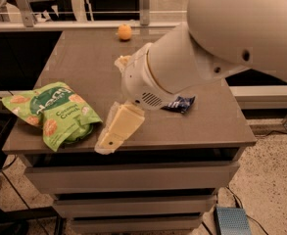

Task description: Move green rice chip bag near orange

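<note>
The green rice chip bag (52,111) lies flat at the front left corner of the grey table (84,62), partly over its left edge. The orange (125,32) sits at the table's far edge, well away from the bag. My gripper (112,104) hangs over the front middle of the table, just right of the bag. It is open and empty, with one cream finger (118,129) low near the front edge and the other (123,61) higher up. The big white arm (221,38) fills the upper right.
A small dark-blue wrapper packet (180,103) lies right of the gripper, partly hidden by the arm. The table is a drawer cabinet (128,180) with a drop at its front edge. A rail runs behind the table.
</note>
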`<state>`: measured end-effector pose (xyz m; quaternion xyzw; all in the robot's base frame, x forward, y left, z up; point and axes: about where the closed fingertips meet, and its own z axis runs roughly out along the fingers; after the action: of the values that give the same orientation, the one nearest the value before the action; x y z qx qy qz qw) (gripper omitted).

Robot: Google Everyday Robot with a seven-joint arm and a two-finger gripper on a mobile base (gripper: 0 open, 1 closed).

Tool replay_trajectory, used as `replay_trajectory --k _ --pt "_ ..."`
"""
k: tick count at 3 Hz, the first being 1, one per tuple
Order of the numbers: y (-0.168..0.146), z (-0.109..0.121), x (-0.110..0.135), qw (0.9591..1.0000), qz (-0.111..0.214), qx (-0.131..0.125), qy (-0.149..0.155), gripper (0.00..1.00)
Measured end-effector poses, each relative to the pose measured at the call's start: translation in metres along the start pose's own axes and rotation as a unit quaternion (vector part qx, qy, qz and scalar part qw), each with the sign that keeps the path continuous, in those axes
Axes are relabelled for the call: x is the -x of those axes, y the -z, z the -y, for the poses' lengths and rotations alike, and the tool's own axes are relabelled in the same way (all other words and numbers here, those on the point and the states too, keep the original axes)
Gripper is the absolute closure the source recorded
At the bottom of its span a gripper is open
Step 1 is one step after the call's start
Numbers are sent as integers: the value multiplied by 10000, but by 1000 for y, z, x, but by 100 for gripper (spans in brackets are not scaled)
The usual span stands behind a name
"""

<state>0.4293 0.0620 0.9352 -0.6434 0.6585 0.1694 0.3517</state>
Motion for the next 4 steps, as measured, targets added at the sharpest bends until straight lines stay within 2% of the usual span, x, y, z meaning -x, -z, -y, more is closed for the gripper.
replay_trajectory --k 2,4 --pt "-5 0 7 9999 103 -89 3 0" --pt "-80 -2 26 9986 524 -29 105 0"
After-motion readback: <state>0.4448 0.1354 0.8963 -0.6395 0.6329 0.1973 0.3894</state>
